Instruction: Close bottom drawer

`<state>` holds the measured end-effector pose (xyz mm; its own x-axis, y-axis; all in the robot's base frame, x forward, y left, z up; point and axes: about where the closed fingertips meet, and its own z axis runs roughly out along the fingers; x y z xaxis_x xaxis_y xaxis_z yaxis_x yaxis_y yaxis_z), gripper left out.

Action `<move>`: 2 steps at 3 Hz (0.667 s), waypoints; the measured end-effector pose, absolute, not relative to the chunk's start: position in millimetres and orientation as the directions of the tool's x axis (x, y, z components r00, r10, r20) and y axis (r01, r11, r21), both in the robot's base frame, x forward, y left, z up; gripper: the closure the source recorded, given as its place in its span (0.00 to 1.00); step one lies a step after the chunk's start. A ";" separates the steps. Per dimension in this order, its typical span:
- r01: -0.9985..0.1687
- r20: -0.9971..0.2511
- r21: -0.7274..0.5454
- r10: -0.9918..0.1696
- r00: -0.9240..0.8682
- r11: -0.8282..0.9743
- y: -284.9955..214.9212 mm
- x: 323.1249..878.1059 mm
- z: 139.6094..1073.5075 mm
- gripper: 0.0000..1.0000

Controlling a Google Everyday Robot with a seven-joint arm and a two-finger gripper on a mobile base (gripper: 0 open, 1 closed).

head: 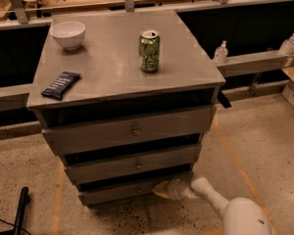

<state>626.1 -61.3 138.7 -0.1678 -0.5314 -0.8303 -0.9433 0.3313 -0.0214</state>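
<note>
The grey cabinet (122, 77) has three drawers. The bottom drawer (117, 192) is the lowest, slimmest front panel, with a thin dark gap above it. My gripper (159, 189) is at the end of the white arm (210, 199) that comes in from the lower right. Its tip rests against the right part of the bottom drawer's front panel, just right of the drawer's knob. The middle drawer (134, 164) and the top drawer (132, 129) each show a small round knob and a dark gap above.
On the cabinet top stand a white bowl (67, 34), a green can (149, 51) and a dark snack bar (61, 84). A black pole (20, 210) leans at the lower left. Orange tape lines (235, 155) run on the speckled floor. Bottles (220, 52) stand on the rail behind.
</note>
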 end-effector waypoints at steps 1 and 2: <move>-0.943 -0.830 -0.021 -0.531 -0.168 0.331 -61.3 626.0 138.7 1.00; -0.943 -0.830 -0.021 -0.531 -0.168 0.331 -61.4 625.9 138.7 1.00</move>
